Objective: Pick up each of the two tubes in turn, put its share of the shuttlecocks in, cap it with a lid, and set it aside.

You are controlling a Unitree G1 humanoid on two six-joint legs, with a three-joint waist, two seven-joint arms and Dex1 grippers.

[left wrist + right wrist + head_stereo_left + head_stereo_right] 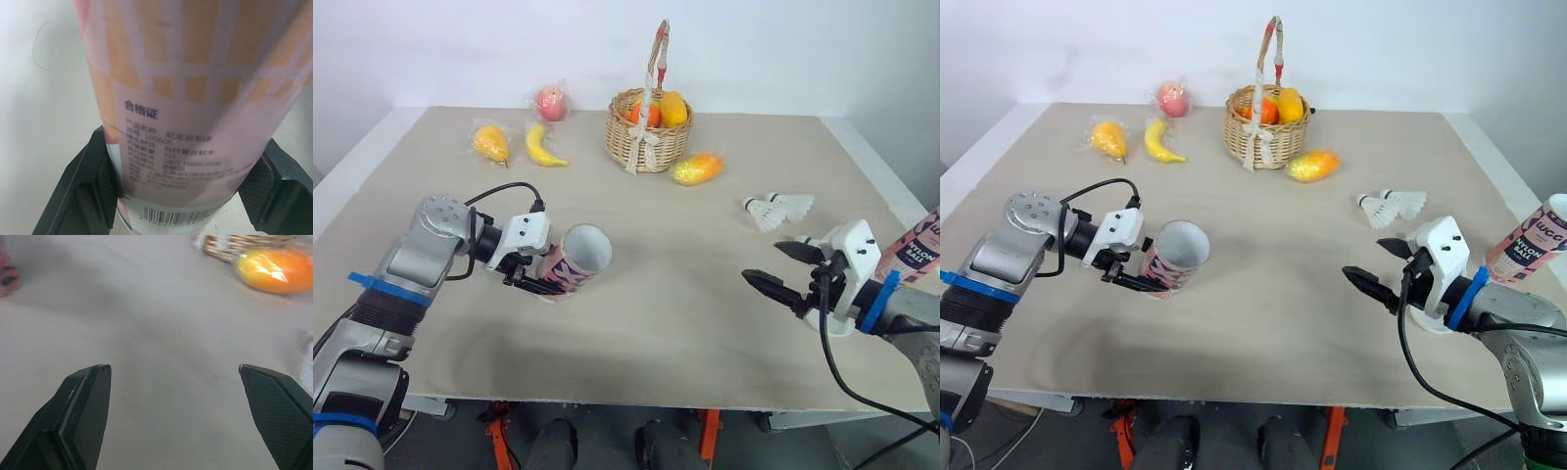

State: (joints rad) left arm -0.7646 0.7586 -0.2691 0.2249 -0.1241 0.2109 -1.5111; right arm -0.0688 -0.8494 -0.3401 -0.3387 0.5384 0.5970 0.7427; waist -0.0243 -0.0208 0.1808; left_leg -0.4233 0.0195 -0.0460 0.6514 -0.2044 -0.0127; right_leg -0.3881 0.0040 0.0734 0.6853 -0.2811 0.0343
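Tube of pink patterned cardboard [574, 264], mouth uncapped and turned rightward, is held tilted over the near-left part of the beige rectangular table [705, 328]. A second pink labelled tube [913, 250] stands at the right edge. Left gripper [540, 284] is clamped round the first tube's lower body. Right gripper [766, 262] hovers near right, fingers spread and empty. Two white feathered shuttlecocks [778, 209] lie together just beyond it. Step in hand, by judgement: filling the first tube. The next move calls for the right gripper to reach the shuttlecocks and close on one.

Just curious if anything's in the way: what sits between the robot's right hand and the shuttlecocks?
Nothing: the left eye view shows bare table between the open right hand and the shuttlecocks.
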